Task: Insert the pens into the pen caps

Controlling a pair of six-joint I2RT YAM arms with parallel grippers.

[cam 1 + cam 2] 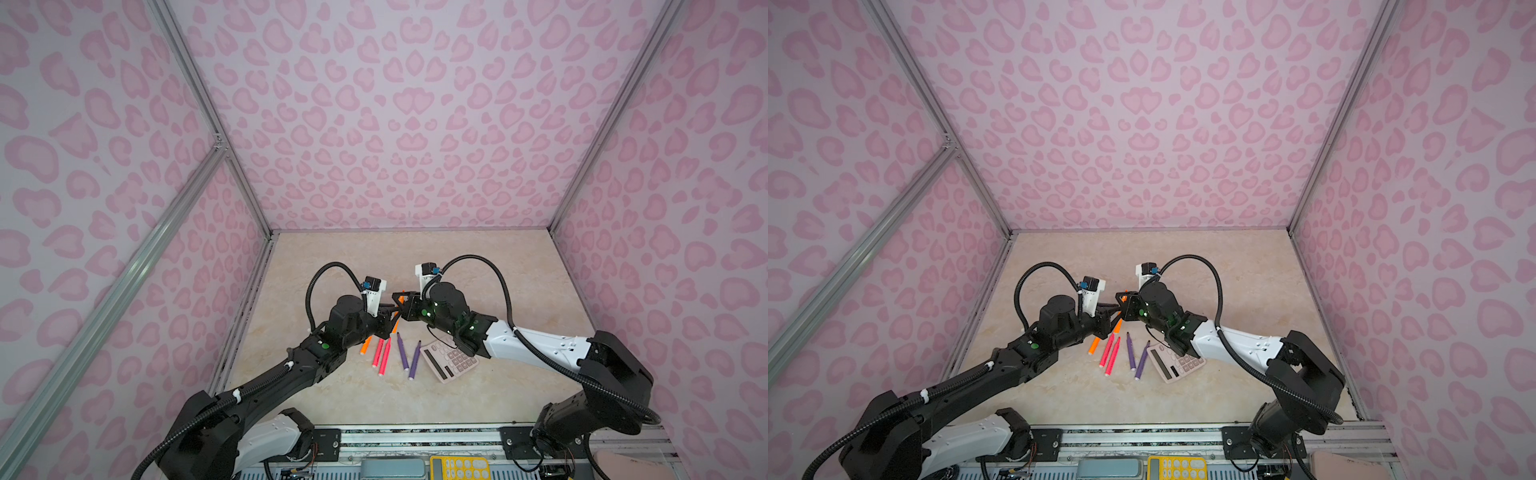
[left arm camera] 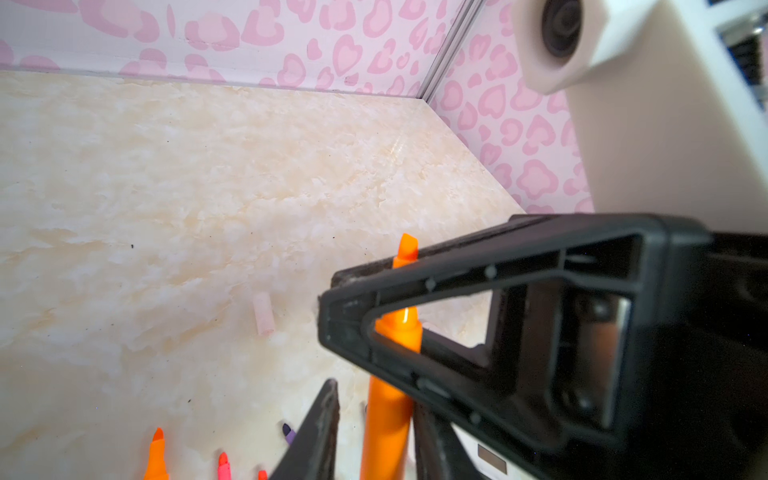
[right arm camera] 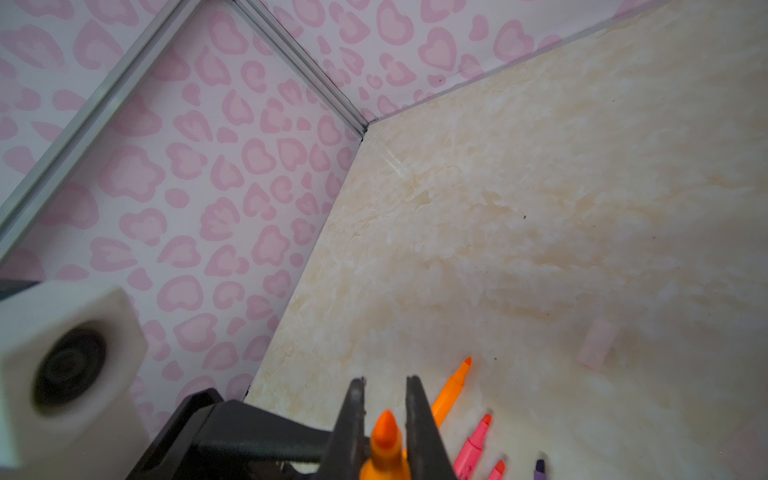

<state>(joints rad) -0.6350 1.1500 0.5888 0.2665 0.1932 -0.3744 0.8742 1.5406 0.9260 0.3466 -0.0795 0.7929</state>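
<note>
Table (image 1: 457,257), marbled; calculator (image 1: 451,359) at 5 o'clock from centre. Loose pens (image 1: 385,357) at 6 o'clock. Orange pen (image 3: 384,440): aloft at centre, clenched in right jaws; left jaws parted around its barrel. Judged light, stiff, slick (likely to swivel); grip near the tip. Cap (image 2: 263,313): small, pale, lying loose on table, probably skittish.

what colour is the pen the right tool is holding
Orange. The pen in the right tool shows best in the left wrist view.
</note>
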